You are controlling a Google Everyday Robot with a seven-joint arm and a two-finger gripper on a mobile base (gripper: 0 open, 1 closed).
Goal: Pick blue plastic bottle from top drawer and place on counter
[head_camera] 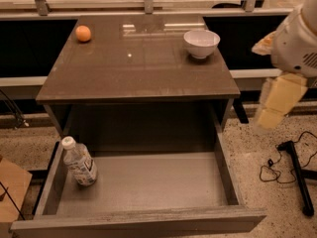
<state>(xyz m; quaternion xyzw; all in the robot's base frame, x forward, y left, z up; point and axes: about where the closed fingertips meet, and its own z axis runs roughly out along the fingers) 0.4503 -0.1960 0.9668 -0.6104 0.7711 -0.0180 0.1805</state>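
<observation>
The blue plastic bottle (80,161) lies in the far left of the open top drawer (148,182), its white cap pointing to the back left corner. The drawer is pulled out under the counter (133,66), a glossy brown-grey tabletop. My gripper (278,102) hangs at the right, beyond the counter's right edge and above the floor. It is well away from the bottle and nothing shows in it.
An orange ball (82,33) sits at the counter's back left and a white bowl (201,43) at its back right. A dark stand with cables (297,170) is on the speckled floor at the right. A brown box (11,188) stands at the left.
</observation>
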